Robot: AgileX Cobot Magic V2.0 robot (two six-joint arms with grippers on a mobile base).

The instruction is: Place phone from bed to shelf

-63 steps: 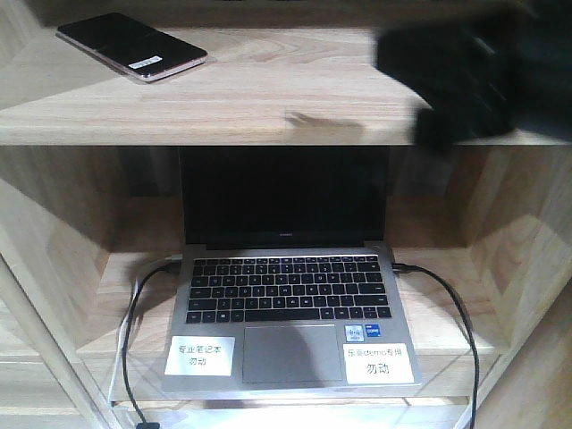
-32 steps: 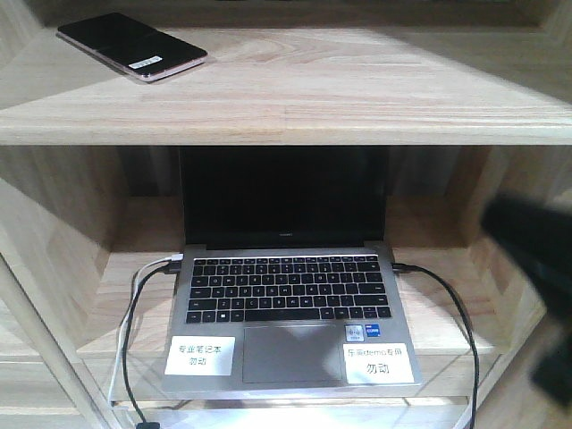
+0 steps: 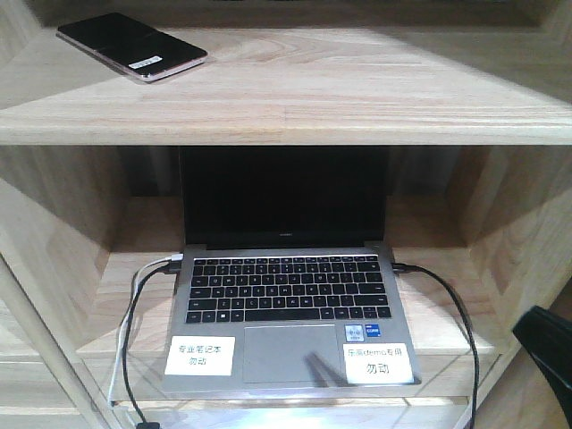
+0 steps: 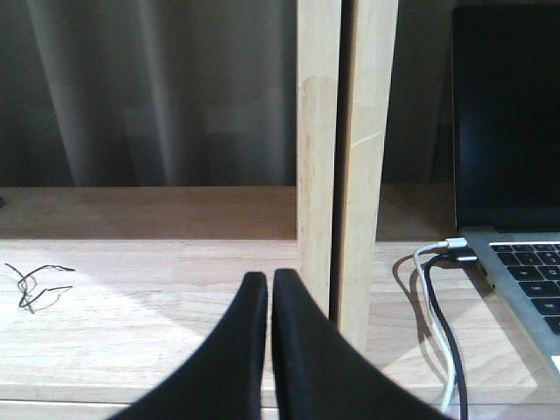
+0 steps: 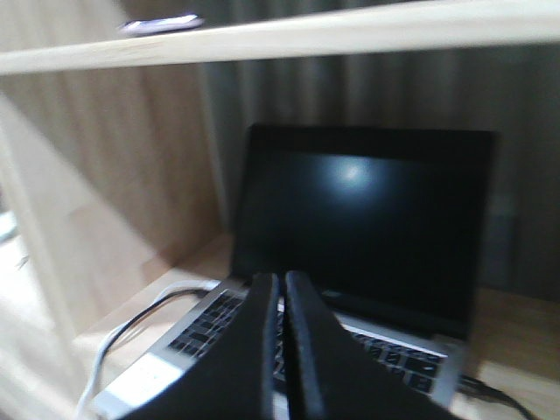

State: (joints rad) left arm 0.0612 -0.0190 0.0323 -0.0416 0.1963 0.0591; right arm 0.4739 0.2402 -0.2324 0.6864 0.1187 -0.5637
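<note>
Lying flat near the back left corner of the shelf's top board, its far end just inside the frame edge, the phone rests free, while the left gripper and right gripper, both pressed together and empty, show only blurred dark fingers.

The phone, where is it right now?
In the front-facing view the phone lies flat on the upper board of the shelf, at its far left, above and left of the open laptop.

Grey curtain hangs in folds behind the furniture.
</note>
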